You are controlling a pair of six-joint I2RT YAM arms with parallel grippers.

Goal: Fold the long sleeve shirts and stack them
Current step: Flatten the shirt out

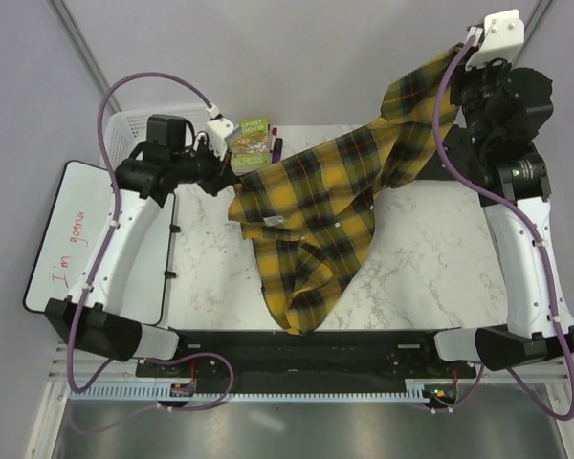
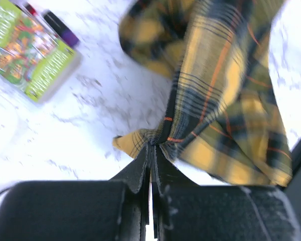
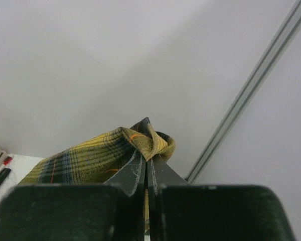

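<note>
**One shirt lifted, no fold made yet**

One of the long sleeve shirts is all we can find in these views. The plaid shirt [image 1: 316,220] is yellow and black with thin red lines, and it spans the middle of the top view between two grips.

Our left gripper [image 2: 151,145], left of centre in the top view, is pinched tight on a small bunch of the plaid cloth. It is held well above the marble table [image 1: 430,258], near the green box [image 1: 252,142] and the markers [image 1: 275,145].

Our right gripper [image 3: 146,158], at the upper right of the top view, is raised high. Its fingers are closed on another bit of the same cloth, which curls over the fingertips.

From that high end the cloth slopes down to the table, and its loose lower part trails toward the bottom centre of the frame, reaching the table's near edge.

We judge the task to be at its very start. The plaid shirt is bunched and twisted, not spread flat, and shows no clean fold. No stack exists anywhere we can see, and no second shirt shows in any view. Spreading, folding and stacking are all left to do.
</note>
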